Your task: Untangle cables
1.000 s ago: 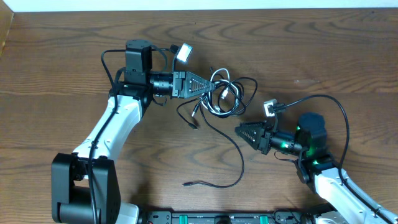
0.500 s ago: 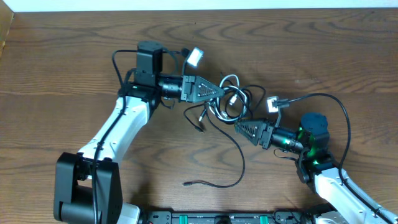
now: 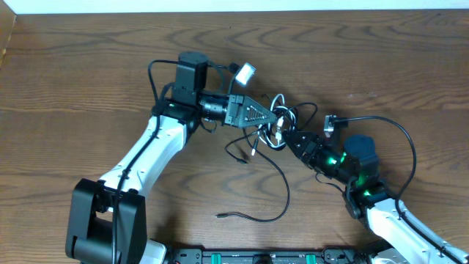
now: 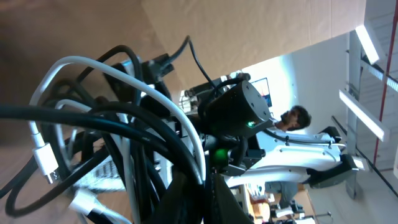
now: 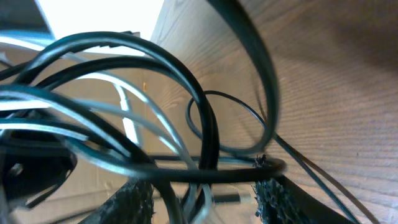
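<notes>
Left gripper (image 3: 273,120) jaws clamped on the cables (image 3: 297,110), which are bunched at its tip above the bench (image 3: 73,73). Right gripper (image 3: 289,137), just beside it, has its jaws apart with loops between them. One black cable (image 3: 282,183) trails away from the left gripper.

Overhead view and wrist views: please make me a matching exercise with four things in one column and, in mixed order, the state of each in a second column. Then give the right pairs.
Things
1. left gripper
2. right gripper
3. white cable
4. free plug of the long black cable

States
A. lies alone on the table, away from both grippers
B. jaws apart, strands of the tangle between them
C. shut on the tangle
D. looped inside the tangle

Pairs: 1-C, 2-B, 3-D, 4-A
</notes>
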### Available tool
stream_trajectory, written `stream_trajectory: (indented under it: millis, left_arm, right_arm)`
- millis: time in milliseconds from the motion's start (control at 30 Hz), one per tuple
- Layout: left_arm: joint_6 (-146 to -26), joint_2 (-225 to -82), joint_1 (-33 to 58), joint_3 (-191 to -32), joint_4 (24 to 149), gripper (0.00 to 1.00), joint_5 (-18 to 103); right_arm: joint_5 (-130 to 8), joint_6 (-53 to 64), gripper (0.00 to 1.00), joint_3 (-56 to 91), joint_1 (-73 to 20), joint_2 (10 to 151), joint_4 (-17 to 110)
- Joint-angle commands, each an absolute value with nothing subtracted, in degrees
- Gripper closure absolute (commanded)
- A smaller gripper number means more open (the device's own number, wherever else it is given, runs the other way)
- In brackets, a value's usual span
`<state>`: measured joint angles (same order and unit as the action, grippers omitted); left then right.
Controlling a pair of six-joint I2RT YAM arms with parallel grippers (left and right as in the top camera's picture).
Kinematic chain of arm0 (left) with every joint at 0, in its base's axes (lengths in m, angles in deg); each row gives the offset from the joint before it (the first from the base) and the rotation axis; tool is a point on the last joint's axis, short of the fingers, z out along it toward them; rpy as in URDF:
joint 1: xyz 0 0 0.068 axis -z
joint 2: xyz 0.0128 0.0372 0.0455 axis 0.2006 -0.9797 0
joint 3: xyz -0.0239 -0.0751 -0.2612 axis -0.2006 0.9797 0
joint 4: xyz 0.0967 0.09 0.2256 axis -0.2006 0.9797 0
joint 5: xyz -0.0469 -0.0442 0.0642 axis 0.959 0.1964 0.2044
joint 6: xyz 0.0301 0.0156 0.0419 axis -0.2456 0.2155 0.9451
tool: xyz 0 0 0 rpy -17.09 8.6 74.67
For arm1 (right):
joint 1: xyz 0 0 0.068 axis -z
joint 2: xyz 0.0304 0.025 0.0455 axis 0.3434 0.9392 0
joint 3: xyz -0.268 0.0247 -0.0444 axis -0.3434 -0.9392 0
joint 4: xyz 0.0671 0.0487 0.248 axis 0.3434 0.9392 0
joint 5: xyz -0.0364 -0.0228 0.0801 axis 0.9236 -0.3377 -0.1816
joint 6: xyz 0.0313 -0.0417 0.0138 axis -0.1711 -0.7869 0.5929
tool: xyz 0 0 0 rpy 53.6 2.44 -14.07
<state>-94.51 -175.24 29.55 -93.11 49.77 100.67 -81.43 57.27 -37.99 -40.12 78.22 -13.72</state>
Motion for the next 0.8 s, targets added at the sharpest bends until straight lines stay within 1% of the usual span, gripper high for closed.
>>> stream_trajectory:
  millis: [0,33,67,167,233,333,433,633,767]
  left_arm:
    - [-95.21,-173.56,31.08,-94.05,49.64,0.92,102.05]
    - [-95.21,-173.56,31.45,-94.05,49.64,0.92,102.05]
    - [-95.21,-173.56,31.72,-94.05,49.64,0.92,102.05]
    - [-96.37,-173.54,32.02,-94.05,49.62,0.92,102.09]
    - [-97.73,-173.54,31.91,-94.07,49.49,0.92,102.18]
    - [-97.86,-173.54,31.17,-94.07,47.17,0.92,105.02]
    - [-100.20,-173.50,29.55,-94.07,44.28,0.92,105.22]
    - [-100.13,-173.50,26.32,-94.07,42.27,0.92,105.09]
    - [-100.13,-173.50,23.72,-94.07,42.29,0.92,105.09]
  right_arm:
    - [-74.24,59.82,0.51,-37.75,-43.07,78.29,-13.39]
    - [-73.17,59.82,0.53,-37.75,-43.74,78.29,-13.24]
    - [-71.86,59.82,0.59,-37.75,-44.31,78.29,-12.76]
    - [-66.24,59.80,0.86,-37.75,-45.27,78.29,-7.97]
    - [-62.44,59.78,0.98,-37.75,-45.25,78.29,-2.71]
    - [-57.76,59.54,0.99,-37.75,-45.25,78.29,4.94]
    - [-55.64,56.83,0.99,-37.75,-45.14,78.27,9.21]
    - [-56.27,49.75,0.99,-37.75,-45.14,77.92,8.48]
    - [-56.30,49.49,0.99,-37.75,-45.14,77.90,8.42]
